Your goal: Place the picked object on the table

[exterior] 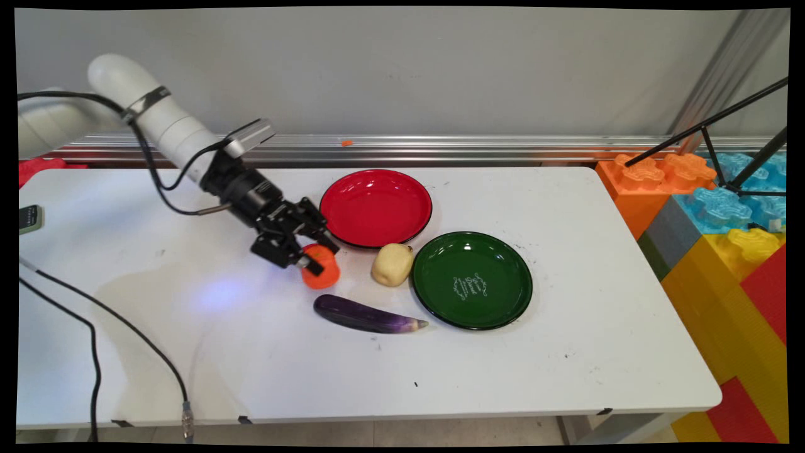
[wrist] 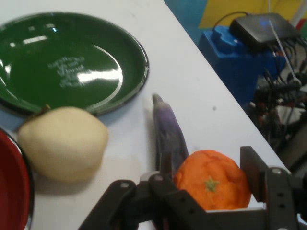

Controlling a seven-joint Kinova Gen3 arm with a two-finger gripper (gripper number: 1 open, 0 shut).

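My gripper (exterior: 316,257) reaches down from the upper left and is shut on an orange fruit (exterior: 323,274) low over the table, just below the red plate (exterior: 375,206). In the hand view the orange fruit (wrist: 211,184) sits between the two fingers (wrist: 253,172) of the gripper (wrist: 208,168), its stem mark facing the camera. A pale yellow pear-like fruit (exterior: 392,264) lies right of it, touching the green plate (exterior: 471,280). A purple eggplant (exterior: 368,315) lies just in front. The hand view also shows the yellow fruit (wrist: 64,143), eggplant (wrist: 169,134) and green plate (wrist: 67,62).
Large toy blocks (exterior: 717,233) in orange, blue, yellow and red stand past the table's right edge, with black tripod legs (exterior: 717,145) over them. Black cables (exterior: 94,327) trail over the table's left side. A metal rail (exterior: 440,148) runs along the back.
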